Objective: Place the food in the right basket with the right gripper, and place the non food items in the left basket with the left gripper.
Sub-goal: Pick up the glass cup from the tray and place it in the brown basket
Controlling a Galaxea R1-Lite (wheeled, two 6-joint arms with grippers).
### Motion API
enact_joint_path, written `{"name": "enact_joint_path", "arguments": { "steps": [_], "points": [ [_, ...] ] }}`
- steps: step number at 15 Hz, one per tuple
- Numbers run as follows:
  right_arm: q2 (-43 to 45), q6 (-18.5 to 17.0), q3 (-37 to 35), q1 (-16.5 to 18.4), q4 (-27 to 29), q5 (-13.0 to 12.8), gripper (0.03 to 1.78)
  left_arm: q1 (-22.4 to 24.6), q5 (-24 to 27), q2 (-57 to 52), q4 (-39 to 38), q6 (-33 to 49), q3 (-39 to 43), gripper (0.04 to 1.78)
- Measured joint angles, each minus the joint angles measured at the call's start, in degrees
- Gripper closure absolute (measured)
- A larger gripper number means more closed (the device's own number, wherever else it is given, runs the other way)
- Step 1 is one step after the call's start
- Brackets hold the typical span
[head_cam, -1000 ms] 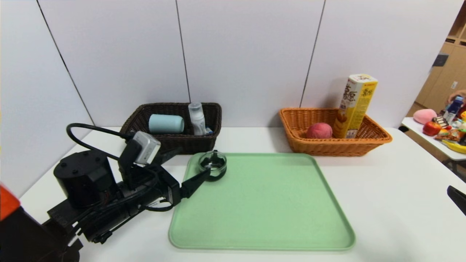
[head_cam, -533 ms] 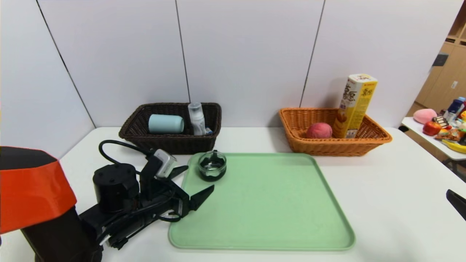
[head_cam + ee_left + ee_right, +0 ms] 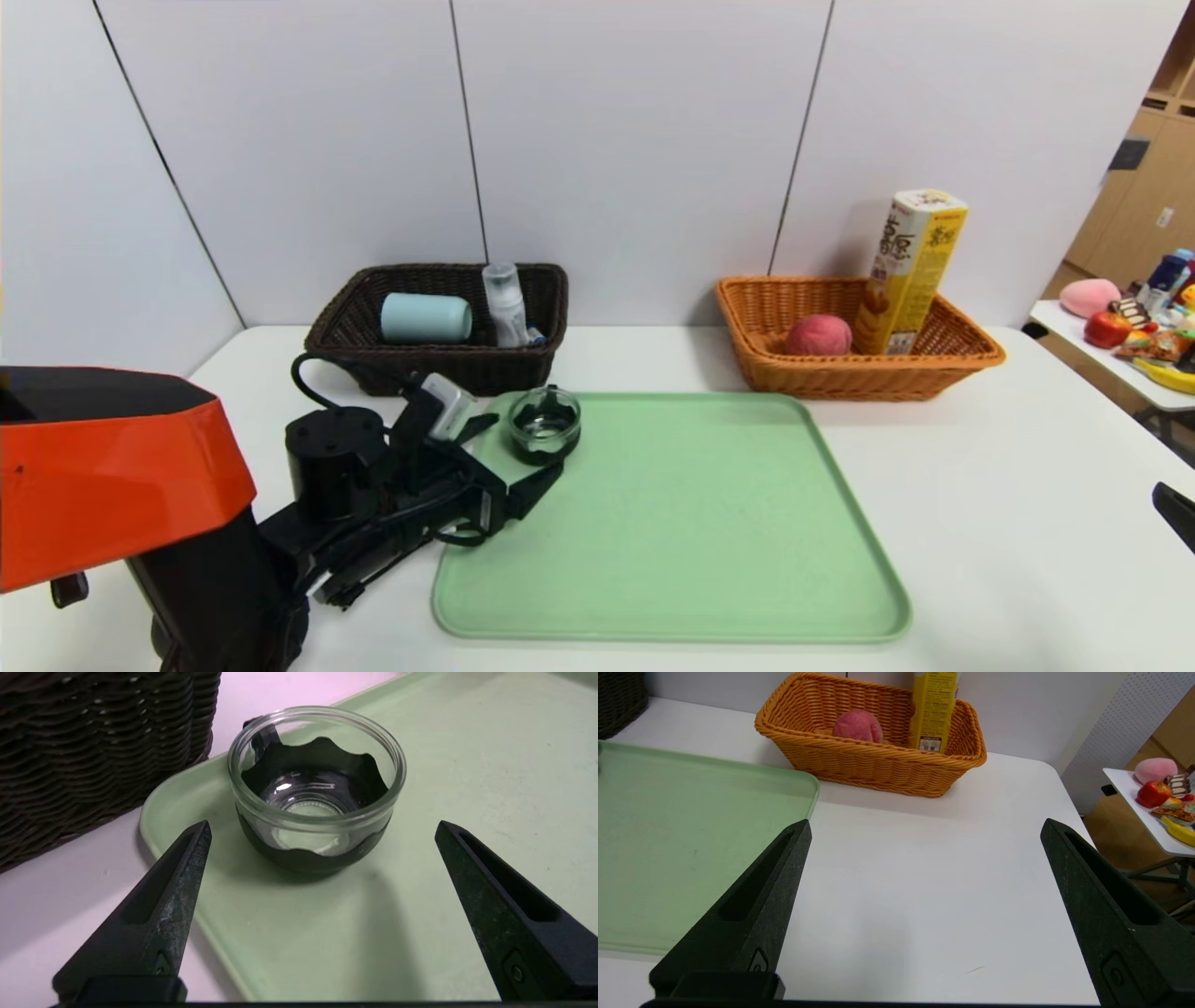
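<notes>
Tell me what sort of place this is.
Probably a lab or office test bench: a white table against plain grey wall panels, a light green plastic tray, and wooden cabinets beyond.

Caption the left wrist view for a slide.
Open left gripper lined up on the glass dish at the green tray's corner, beside the dark brown basket.

We're seeing a mostly black left arm (image 3: 233, 579) with a chunky orange shell over black near the shoulder end. There's a fat black cylinder joint (image 3: 334, 459) with small screws on its flat top, a little grey-white box (image 3: 452, 406) on the wrist, and a black cable (image 3: 322, 369) looping up behind it. The left gripper (image 3: 523, 457) has long tapered matte-black fingers (image 3: 163, 896) with slotted cut-outs, a bit scuffed. The right gripper (image 3: 920, 858) has the same black slotted fingers
</notes>
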State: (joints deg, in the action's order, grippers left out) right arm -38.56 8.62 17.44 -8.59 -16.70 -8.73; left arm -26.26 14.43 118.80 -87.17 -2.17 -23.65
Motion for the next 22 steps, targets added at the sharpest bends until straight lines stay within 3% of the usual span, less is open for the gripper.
{"name": "enact_joint_path", "arguments": {
  "steps": [12,15,22],
  "points": [
    [0.0,-0.5,0.2,0.0,0.0,0.0,0.12,-1.5,-0.3,5.3,0.0,0.1,-7.5,0.13],
    [0.0,-0.7,0.2,0.0,0.0,0.0,0.12,-1.6,-0.4,5.8,0.0,0.2,-7.7,0.53],
    [-0.2,-1.2,0.3,0.0,0.0,0.0,0.11,-2.5,-0.3,2.7,0.1,-0.2,-6.5,0.61]
  ]
}}
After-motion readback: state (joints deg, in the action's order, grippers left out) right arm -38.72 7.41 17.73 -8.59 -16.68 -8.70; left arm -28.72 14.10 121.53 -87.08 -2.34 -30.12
